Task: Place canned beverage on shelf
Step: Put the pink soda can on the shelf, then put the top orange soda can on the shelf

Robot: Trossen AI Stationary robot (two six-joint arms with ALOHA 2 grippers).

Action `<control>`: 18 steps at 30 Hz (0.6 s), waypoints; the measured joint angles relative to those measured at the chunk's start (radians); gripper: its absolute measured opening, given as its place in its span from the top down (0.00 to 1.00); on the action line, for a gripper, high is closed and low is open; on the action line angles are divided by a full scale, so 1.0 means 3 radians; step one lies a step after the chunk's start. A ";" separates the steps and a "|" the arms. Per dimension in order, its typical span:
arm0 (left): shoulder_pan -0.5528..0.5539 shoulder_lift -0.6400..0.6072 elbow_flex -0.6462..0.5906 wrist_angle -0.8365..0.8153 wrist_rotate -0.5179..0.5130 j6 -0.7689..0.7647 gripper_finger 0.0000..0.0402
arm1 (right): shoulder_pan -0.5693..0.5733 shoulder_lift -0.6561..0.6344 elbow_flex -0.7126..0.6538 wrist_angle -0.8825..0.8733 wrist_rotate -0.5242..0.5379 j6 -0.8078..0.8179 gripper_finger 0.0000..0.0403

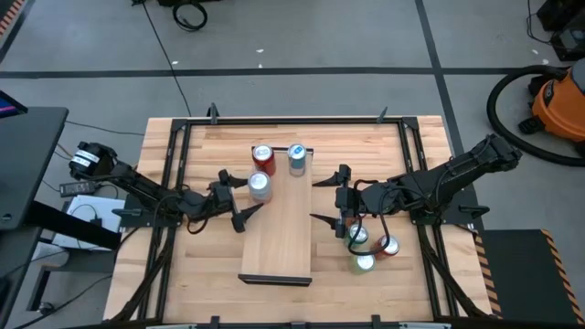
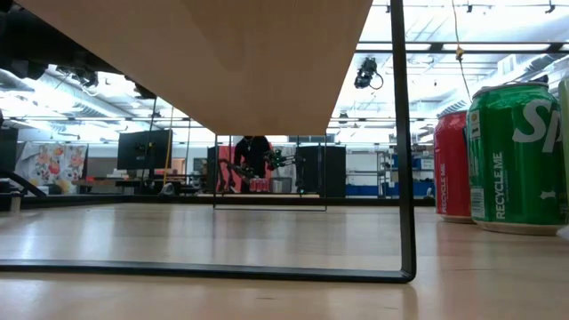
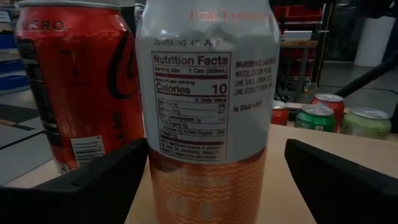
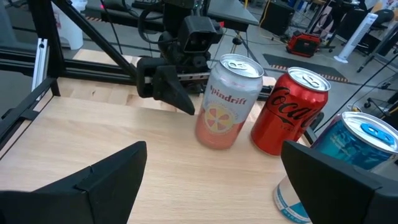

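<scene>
The shelf point(image 1: 279, 239) is a long light-wood board on thin black legs point(image 2: 404, 178). Three cans stand on its far end: a red one point(image 1: 263, 157), a blue one point(image 1: 296, 157) and a white-and-orange one point(image 1: 260, 185). My left gripper point(image 1: 239, 197) comes level from the table's left and stands open, with the white-and-orange can point(image 3: 208, 106) between its fingers; one finger point(image 3: 93, 180) stands very close to the can, the other point(image 3: 339, 180) a little apart from it. My right gripper point(image 1: 324, 199) hangs open over the shelf's right edge, holding nothing, and faces those cans point(image 4: 224, 102).
Four more cans stand on the tabletop to the right of the shelf: two red ones point(image 1: 388, 245) and two green ones point(image 1: 365, 263). The near half of the shelf is bare. A black frame point(image 1: 292, 119) borders the table.
</scene>
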 joint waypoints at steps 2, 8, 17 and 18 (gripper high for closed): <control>0.0001 0.0000 0.0000 -0.0008 0.0000 0.0004 0.02 | 0.0000 0.0000 0.0000 0.0000 -0.0021 -0.0001 0.05; -0.0004 -0.0033 0.0000 -0.0022 -0.0001 0.0065 0.02 | 0.0000 0.0000 0.0000 -0.0001 -0.0023 -0.0006 0.05; -0.0155 -0.0299 0.0000 -0.0273 -0.0208 0.0212 0.02 | -0.0001 0.0000 0.0000 -0.0004 0.0005 -0.0032 0.05; -0.0177 -0.0338 0.0000 -0.0311 -0.0243 0.0234 0.02 | 0.0000 0.0000 0.0000 -0.0004 0.0005 -0.0032 0.05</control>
